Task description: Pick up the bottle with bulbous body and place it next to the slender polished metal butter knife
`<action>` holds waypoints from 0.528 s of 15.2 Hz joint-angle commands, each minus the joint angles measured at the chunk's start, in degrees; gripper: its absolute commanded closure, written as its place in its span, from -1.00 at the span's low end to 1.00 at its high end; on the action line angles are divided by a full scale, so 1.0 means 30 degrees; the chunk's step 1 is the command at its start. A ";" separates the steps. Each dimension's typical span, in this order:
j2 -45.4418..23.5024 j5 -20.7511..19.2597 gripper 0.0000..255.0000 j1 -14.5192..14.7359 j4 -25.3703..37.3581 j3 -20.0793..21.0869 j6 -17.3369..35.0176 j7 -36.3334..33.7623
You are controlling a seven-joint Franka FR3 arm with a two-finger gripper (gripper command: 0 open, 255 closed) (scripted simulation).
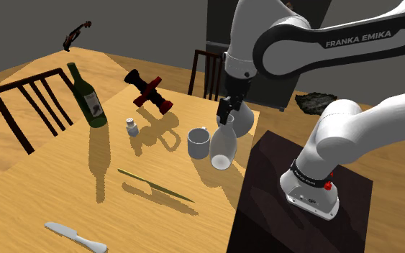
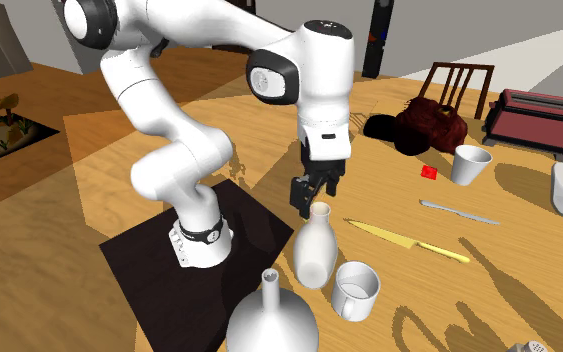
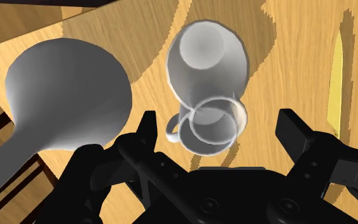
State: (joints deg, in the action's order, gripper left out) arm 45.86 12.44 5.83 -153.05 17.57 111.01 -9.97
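Gripper (image 2: pixel 314 198) is open, fingers (image 3: pixel 147 130) wide apart, nothing in them. The bottle (image 2: pixel 311 255) stands upright on the table (image 1: pixel 49 188), near the edge by the stand (image 1: pixel 272 167). The mug (image 2: pixel 355 290) is just beside it and the round flask (image 2: pixel 272 322) is near on another side. The flask is bulbous too, but the gripper is lined up on the pear-shaped bottle, so that reads as the target.

Key relation: in both exterior views the gripper hangs right over the bottle's mouth, close above it, apparently not touching. The bottle's long axis is vertical, same as the gripper's approach line. The pick looks like a straight drop with the fingers straddling the neck.

Caveat: the wrist view puts the bottle's mouth between the fingers, overlapping the mug's rim behind it, so centring isn't certain. The mug sits close enough to catch a finger.

Drop-off: the butter knife (image 2: pixel 457 211) lies flat, well apart from the bottle, toward the second exterior view's right. The yellow knife (image 2: pixel 406 238) lies between them, so the carry likely passes over it.
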 commanded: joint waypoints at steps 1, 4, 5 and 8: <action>-0.0161 0.0150 -1.00 0.0093 -0.0441 0.0248 0.0611 -0.0117; -0.0437 0.0293 -1.00 0.0130 -0.1054 0.0424 0.1496 -0.0101; -0.0543 0.0341 -1.00 0.0141 -0.1251 0.0484 0.1798 -0.0096; -0.0725 0.0418 -1.00 0.0156 -0.1554 0.0582 0.2282 -0.0088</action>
State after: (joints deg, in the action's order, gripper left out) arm 43.79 13.68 6.32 -157.61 19.29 117.61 -10.26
